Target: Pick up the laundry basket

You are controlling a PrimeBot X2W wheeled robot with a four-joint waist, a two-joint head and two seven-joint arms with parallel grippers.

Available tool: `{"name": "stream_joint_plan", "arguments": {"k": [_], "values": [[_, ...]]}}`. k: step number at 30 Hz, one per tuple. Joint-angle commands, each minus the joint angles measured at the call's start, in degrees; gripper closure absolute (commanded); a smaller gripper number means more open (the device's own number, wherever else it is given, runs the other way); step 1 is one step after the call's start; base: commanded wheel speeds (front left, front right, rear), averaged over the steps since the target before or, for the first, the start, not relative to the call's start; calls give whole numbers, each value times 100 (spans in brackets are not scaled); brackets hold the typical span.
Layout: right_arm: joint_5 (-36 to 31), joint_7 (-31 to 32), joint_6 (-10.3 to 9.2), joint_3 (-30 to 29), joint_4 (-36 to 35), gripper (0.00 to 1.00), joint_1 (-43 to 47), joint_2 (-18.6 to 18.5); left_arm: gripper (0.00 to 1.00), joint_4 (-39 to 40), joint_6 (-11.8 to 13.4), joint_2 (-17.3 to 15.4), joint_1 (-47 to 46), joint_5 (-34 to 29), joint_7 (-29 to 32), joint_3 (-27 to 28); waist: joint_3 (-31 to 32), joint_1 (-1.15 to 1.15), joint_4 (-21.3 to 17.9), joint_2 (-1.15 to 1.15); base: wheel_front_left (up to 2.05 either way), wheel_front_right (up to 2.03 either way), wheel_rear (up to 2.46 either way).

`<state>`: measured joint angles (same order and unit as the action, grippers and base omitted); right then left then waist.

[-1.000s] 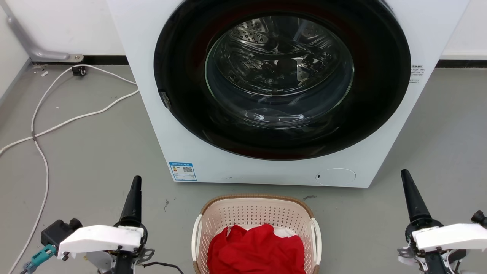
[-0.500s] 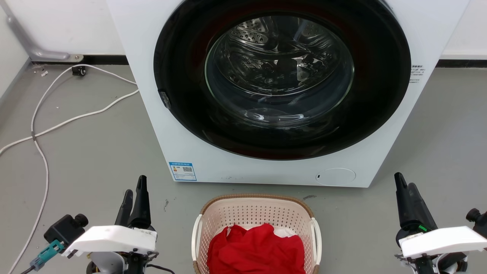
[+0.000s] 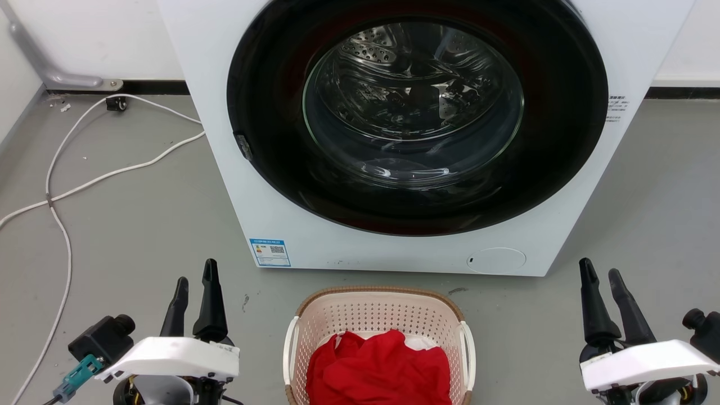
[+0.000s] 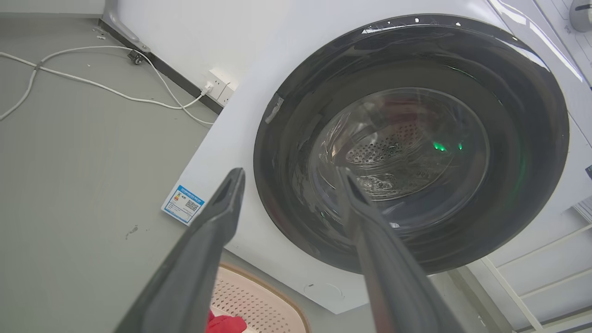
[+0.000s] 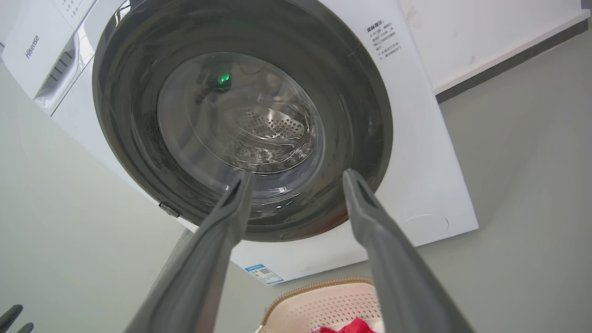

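The laundry basket (image 3: 378,315) stands on the grey floor at the bottom middle of the head view, pale pink-cream with perforated walls, a brown woven rim and white side handles. Red cloth (image 3: 379,368) lies inside it. Its far rim also shows in the left wrist view (image 4: 259,300) and the right wrist view (image 5: 323,300). My left gripper (image 3: 196,274) hangs open to the basket's left, well apart from it. My right gripper (image 3: 601,269) is open on the basket's right, also apart. Both hold nothing. The wrist views show the spread fingers (image 4: 217,222) (image 5: 236,203).
A white front-loading washer (image 3: 405,135) with a closed dark round door stands right behind the basket. White cables (image 3: 62,191) trail over the floor at the left, near a wall and a grey pipe. Bare grey floor lies on both sides of the basket.
Both grippers have turned: each showed a single dark tip a second ago and now shows two spread fingers. Both arms shifted slightly. The basket has not moved.
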<state>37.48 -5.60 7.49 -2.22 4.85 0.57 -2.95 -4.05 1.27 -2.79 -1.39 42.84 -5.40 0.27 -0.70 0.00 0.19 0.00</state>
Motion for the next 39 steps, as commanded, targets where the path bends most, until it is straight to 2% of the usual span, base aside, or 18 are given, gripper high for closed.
{"name": "stream_joint_plan", "arguments": {"k": [1,39], "values": [[-217,-63,1,21,-119,0,11,-5,0,105,19,-12,15,-198,-72,-17,-1,0,0,0,0,0,0],[-2830,-655,0,161,-437,0,369,6,0,162,205,-13,305,-2517,-666,-205,-32,0,18,0,0,0,0]]}}
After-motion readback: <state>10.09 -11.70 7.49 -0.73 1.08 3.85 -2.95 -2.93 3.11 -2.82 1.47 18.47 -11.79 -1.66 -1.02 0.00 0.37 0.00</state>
